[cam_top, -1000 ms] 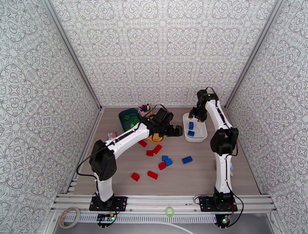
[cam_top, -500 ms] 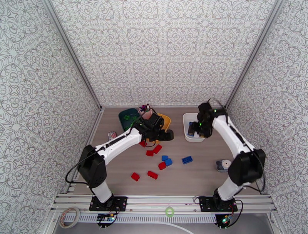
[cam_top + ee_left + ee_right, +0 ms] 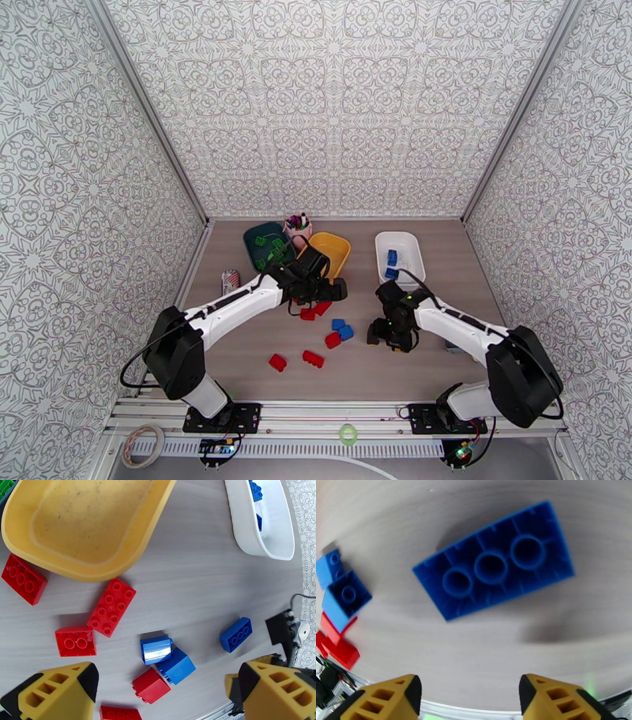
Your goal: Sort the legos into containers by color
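Below released right end effector (image 3: 468, 691), blurred blue lego (image 3: 493, 565); left end effector (image 3: 166, 677) released too.

Right claw (image 3: 468, 685) off white tray (image 3: 407, 249), now over blue brick (image 3: 493, 561); left claw (image 3: 324, 290) back from yellow tray (image 3: 336, 249).

— Any writing, label or number you can read anywhere?

— None. The small red-and-white striped object (image 3: 230, 278) near the left edge of the wood-grain table (image 3: 261, 347) is far too small in the top view to tell stripes from print.

— What about the studs on the red studded plastic brick (image 3: 111, 607) in the left wrist view?

— Plain rings, as far as the picture resolves them; no letters legible.

— And the blue plastic brick (image 3: 493, 561) close under the right wrist camera?

— Blurred. Three round rings show on its face, and nothing on them can be read.
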`<state>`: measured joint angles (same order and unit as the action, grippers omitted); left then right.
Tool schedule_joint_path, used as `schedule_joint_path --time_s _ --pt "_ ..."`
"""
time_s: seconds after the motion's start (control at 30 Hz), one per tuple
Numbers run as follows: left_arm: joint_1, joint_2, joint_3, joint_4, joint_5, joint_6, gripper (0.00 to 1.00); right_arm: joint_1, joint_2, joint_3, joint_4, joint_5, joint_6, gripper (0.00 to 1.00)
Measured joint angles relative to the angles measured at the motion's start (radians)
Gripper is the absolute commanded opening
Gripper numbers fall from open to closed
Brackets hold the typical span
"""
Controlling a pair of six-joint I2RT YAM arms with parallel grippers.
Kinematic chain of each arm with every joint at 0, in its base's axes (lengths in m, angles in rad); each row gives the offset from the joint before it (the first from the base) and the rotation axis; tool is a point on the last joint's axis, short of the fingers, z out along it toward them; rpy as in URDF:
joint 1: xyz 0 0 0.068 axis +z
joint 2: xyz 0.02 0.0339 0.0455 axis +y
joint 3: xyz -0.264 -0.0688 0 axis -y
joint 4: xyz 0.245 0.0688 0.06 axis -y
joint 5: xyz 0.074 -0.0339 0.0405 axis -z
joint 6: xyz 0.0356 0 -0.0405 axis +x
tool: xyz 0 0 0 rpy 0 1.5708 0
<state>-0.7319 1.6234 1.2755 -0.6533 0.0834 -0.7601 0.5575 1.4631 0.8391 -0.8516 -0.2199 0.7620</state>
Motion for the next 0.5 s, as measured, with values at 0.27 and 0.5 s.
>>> schedule_joint_path --time_s 0.27,0.5 --pt "-0.004 -0.063 -0.042 0.004 -0.012 -0.015 0.99 0.0 0.137 0.054 0.026 0.047 0.018 0.68" --pt "0.02 -0.101 -0.076 0.006 -0.014 -0.022 0.99 0.0 0.226 0.15 -0.005 0.11 0.017 0.67"
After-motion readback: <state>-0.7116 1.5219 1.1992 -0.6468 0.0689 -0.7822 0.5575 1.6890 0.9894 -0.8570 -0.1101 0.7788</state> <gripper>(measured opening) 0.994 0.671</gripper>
